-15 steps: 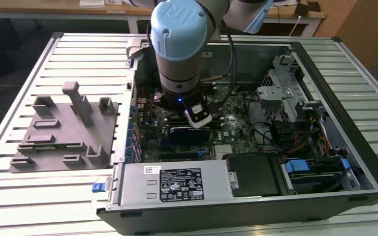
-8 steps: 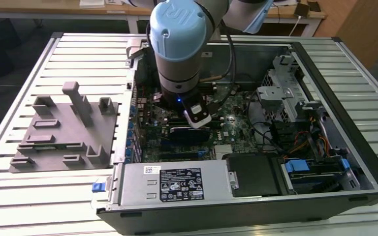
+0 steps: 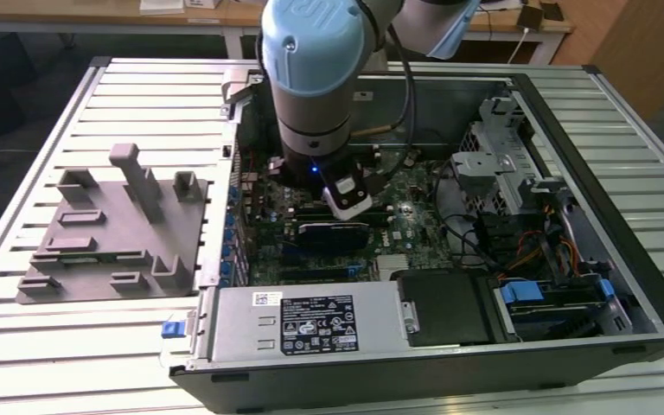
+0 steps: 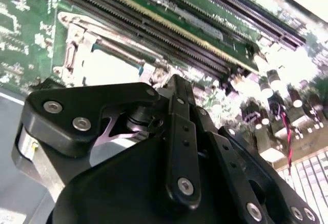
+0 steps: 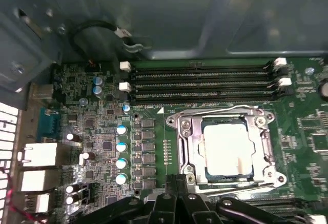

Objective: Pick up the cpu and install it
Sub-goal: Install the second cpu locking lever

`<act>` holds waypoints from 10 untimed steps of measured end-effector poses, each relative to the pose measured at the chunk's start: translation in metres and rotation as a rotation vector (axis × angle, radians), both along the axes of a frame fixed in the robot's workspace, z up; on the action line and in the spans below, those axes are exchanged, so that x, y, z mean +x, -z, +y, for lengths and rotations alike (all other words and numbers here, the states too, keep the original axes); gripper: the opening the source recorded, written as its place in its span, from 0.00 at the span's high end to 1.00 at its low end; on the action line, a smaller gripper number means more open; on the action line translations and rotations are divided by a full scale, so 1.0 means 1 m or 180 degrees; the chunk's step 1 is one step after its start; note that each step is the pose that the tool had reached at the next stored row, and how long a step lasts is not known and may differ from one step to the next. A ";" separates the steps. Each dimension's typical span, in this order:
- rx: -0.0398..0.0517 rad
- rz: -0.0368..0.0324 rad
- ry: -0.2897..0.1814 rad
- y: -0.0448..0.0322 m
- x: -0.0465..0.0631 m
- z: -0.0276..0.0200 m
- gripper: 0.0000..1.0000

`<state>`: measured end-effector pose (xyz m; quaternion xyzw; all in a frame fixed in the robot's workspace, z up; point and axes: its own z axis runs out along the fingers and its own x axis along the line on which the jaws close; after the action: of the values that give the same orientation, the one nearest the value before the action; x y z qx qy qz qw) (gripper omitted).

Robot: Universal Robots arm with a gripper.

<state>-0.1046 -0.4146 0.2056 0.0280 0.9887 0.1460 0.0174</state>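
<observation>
The cpu [image 5: 225, 149], a pale silvery square chip, lies flat inside the metal socket frame [image 5: 187, 147] on the green motherboard. It shows again as a bright patch [image 4: 110, 67] in the second wrist view. My gripper [image 5: 177, 179] hangs just beside the socket's edge, its black fingers shut together with nothing between them. Its tip [image 4: 173, 80] stands apart from the chip. In the exterior view the gripper [image 3: 349, 203] reaches down into the open computer case [image 3: 643, 285], over the board's middle.
Memory slots [image 5: 205, 83] run along one side of the socket, and capacitors [image 5: 121, 147] stand on another side. A power supply [image 3: 303, 324] and a drive cage [image 3: 505, 164] crowd the case. A grey fixture block [image 3: 113, 233] sits on the slatted table at the exterior view's left.
</observation>
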 end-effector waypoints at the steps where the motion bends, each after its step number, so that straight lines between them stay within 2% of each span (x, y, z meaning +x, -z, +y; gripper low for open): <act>1: 0.0000 0.0000 0.0000 -0.0039 0.000 0.0000 0.89; 6: 0.0000 -0.0001 0.0000 -0.0263 0.000 0.0000 0.89; 8: -0.0003 -0.0001 0.0000 -0.0323 0.000 0.0000 0.89; 9: -0.0014 0.0000 0.0001 -0.0340 0.000 0.0000 0.89; 10: -0.0039 -0.0001 0.0005 -0.0347 0.000 0.0001 0.89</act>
<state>-0.1045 -0.4144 0.2403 0.0287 0.9896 0.1399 0.0178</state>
